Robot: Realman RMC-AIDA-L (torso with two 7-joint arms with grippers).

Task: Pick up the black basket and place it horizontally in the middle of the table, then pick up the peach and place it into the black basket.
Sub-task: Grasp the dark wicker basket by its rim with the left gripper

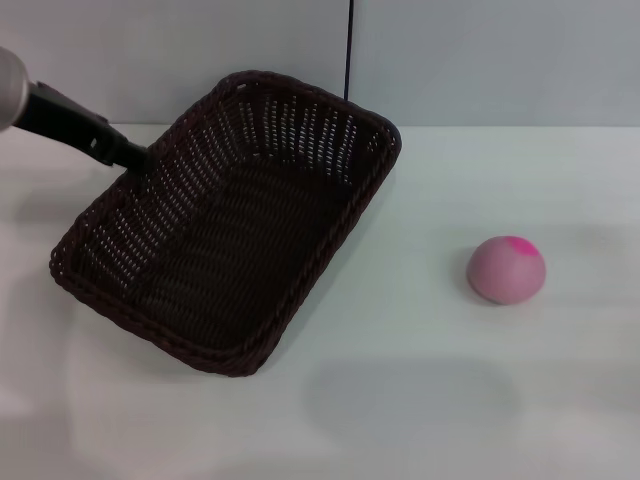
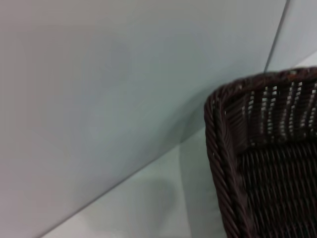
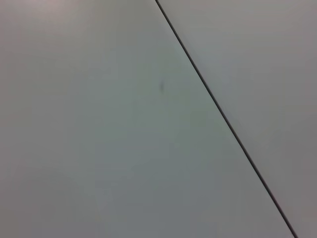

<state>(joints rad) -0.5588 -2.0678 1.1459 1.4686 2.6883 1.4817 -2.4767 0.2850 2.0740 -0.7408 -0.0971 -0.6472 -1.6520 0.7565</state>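
Left gripper (image 1: 140,160): at the far-left rim of the basket; whether its fingers grasp the rim I cannot tell.
Basket: dark woven wicker rectangular basket (image 1: 235,235), lying diagonally, left of centre on the white worktop (image 1: 400,400).
Peach: small dusty-pink round peach (image 1: 508,269), well right of the basket.
Step advice: likely put the peach in the basket.
Right gripper: out of sight.

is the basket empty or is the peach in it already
Empty. The basket shows only bare weave inside, and the peach sits apart on the table. The left gripper is at the basket's rim.
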